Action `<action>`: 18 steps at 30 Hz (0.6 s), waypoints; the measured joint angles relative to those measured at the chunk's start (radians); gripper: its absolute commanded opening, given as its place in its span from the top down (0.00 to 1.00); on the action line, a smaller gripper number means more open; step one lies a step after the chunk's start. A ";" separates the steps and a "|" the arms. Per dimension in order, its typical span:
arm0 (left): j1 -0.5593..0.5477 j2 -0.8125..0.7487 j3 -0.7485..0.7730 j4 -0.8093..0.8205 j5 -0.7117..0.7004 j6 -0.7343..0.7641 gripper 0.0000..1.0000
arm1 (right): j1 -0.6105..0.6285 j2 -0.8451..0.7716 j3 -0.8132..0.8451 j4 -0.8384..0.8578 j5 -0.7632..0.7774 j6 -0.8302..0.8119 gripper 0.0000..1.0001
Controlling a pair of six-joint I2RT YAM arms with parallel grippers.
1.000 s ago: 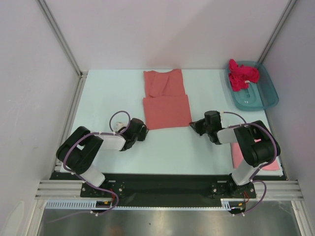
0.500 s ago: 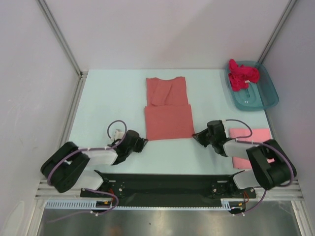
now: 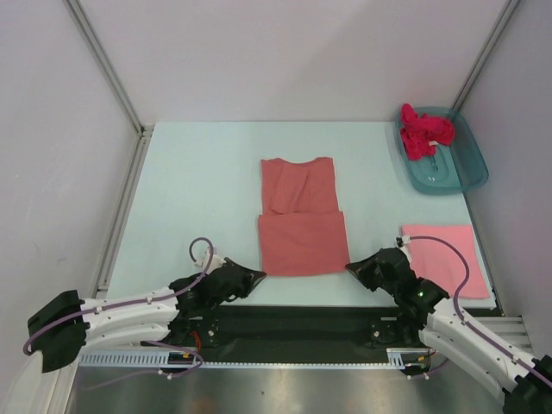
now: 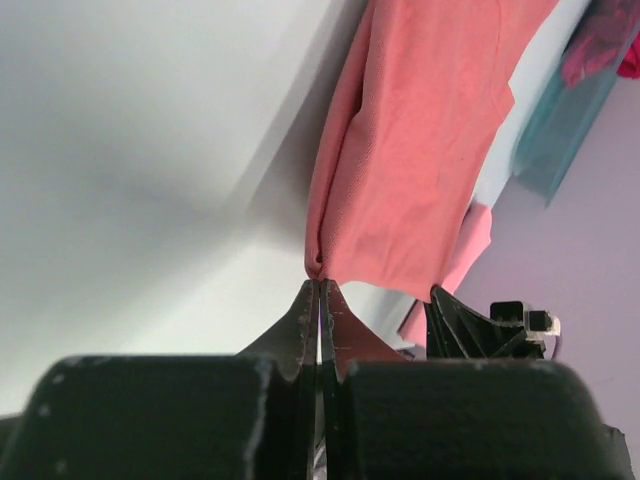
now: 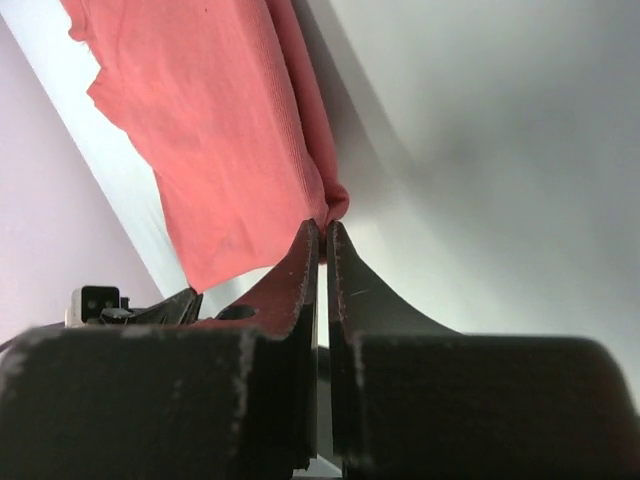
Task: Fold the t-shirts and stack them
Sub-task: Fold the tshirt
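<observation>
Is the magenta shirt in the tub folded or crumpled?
Crumpled: the magenta shirt lies bunched in a lump at the far end of the teal tub, with no flat edges.

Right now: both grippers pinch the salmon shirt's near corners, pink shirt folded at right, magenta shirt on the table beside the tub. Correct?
No: the magenta shirt lies inside the tub, not beside it, per the top external view. The left gripper and right gripper pinch near corners of the salmon shirt; the pink shirt is folded at right.
</observation>
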 measured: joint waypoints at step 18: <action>0.171 0.092 0.334 -0.124 -0.089 0.290 1.00 | -0.190 0.418 0.377 -0.078 -0.114 -0.287 1.00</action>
